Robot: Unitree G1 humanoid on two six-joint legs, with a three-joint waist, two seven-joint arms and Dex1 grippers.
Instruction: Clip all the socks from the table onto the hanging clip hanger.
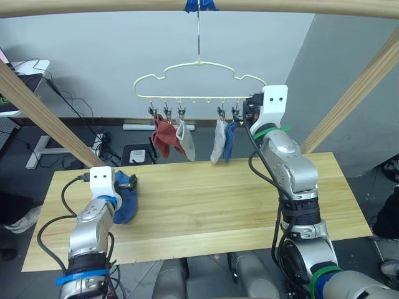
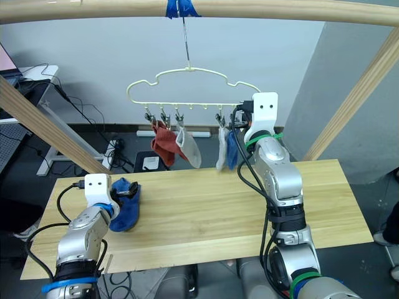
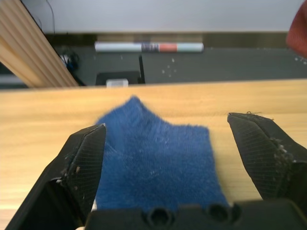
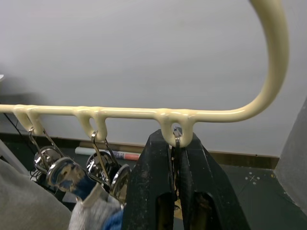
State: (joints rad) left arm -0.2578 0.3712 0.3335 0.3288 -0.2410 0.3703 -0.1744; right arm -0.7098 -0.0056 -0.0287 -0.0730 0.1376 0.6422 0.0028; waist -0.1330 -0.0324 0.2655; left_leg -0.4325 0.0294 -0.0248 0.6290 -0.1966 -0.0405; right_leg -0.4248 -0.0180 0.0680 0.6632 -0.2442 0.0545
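- Wooden table (image 1: 249,205): I find one sock lying on it, at the robot's left end; the remaining plank surface bears no socks that I can see.
- Pale yellow-green clip hanger (image 1: 199,78): it hangs by its hook from the beam overhead, above the table's far edge. I count five socks already clipped along its bottom bar.
- Hung socks, from the robot's left: two rust-red socks (image 1: 163,137) bunched together, a light grey sock (image 1: 186,141) touching them, then a gap, then a second grey sock (image 1: 217,142) with a blue sock (image 1: 229,139) just beside it.
- My judgement of progress: five of six done, one left. The end clip (image 4: 176,139) at the hanger's right end carries no sock and looks to be the one open place.
- Right gripper (image 4: 175,158): raised to the bar's right end, its two fingers pressed together on that end clip, as the right wrist view shows. It sits just beside the hung blue sock.
- Last blue sock (image 1: 126,198): flat on the table, well apart from the hanger.
- Left gripper (image 3: 168,163): low over the table with its fingers spread wide. In the left wrist view the blue sock lies between them, reaching back to the gripper's base; neither finger grips it yet.
- My assessment: closing on this sock and carrying it up to the end clip is what is left.
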